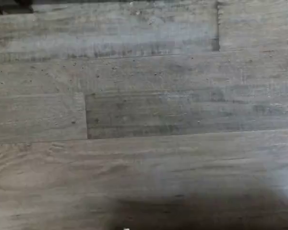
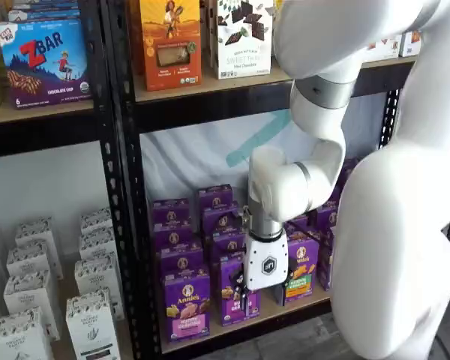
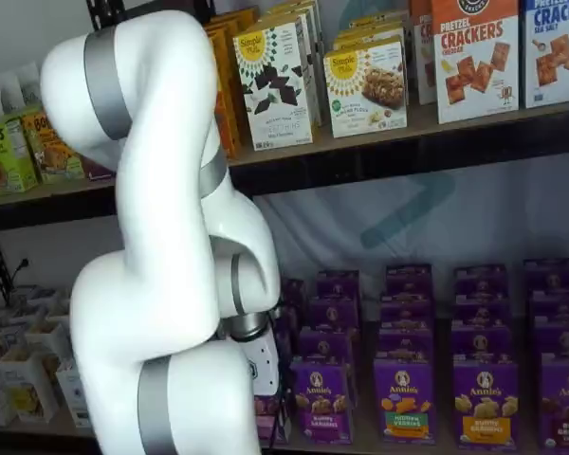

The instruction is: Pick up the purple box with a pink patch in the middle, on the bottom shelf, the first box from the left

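The purple box (image 2: 186,304) stands upright at the front left of the bottom shelf (image 2: 300,309), with a white rabbit logo and a pink band low on its front. My gripper (image 2: 241,292) hangs just to its right, in front of the neighbouring purple carton, with its white body above and black fingers pointing down. A gap but no held box shows between the fingers. In a shelf view the gripper (image 3: 275,409) is partly behind the arm, which hides most of the purple box. The wrist view shows only grey wood floor planks (image 1: 144,115).
Rows of purple Annie's cartons (image 3: 403,398) fill the bottom shelf, one with a green band (image 2: 301,271). Black perforated uprights (image 2: 124,195) frame the bay. White cartons (image 2: 90,322) stand in the left bay. Cracker and cookie boxes (image 3: 366,85) sit on the shelf above.
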Available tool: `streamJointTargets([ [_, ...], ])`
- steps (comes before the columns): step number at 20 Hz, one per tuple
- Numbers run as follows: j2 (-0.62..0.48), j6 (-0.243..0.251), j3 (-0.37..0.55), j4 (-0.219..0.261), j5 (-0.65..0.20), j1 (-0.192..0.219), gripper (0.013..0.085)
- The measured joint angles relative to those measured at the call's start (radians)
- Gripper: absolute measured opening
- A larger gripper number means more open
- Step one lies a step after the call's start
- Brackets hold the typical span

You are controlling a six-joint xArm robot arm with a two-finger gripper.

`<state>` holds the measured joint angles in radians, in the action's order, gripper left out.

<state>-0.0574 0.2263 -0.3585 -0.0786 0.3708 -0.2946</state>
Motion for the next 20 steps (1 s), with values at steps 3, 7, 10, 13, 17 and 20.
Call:
streamJointTargets([
  [3,-0.033,0.074,-0.008,0.091,-0.047,0.011,0.085],
  [7,-0.071,0.124,-0.032,0.159,-0.065,0.026,0.085],
  [10,-0.092,0.114,-0.05,0.153,-0.065,0.03,0.085],
  [13,-0.116,0.094,-0.067,0.133,-0.078,0.031,0.085],
  [17,-0.151,0.085,-0.099,0.118,-0.099,0.025,0.085],
  [20,-0.174,0.084,-0.122,0.107,-0.123,0.016,0.085],
])
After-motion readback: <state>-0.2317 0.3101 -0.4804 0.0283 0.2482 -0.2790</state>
